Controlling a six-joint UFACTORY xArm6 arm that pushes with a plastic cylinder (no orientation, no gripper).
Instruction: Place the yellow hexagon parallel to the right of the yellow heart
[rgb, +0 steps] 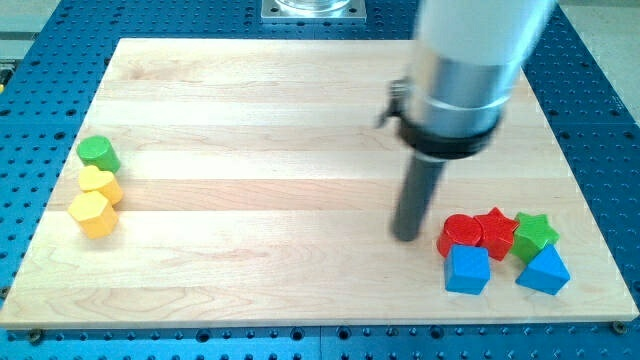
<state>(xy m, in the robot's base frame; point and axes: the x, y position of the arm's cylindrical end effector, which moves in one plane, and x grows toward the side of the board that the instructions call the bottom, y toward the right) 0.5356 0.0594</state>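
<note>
Dark and upright, the rod ends at my tip (406, 238), which rests on the board (260, 110) and holds nothing, touching no block. You see it just to the view's left of the red cylinder (458, 232), with a small gap between. Beside that cylinder sits the red star (494, 230), then the green star (535, 233) at the view's right. Below them lie a blue cube (467, 269) and a blue triangle (543, 271). Well apart, near the board's left edge, you find the task's blocks: the yellow hexagon (92, 213) lies lowest, touching the yellow heart (100, 184) just above it. At the top of that column sits a green cylinder (98, 153), against the heart.
</note>
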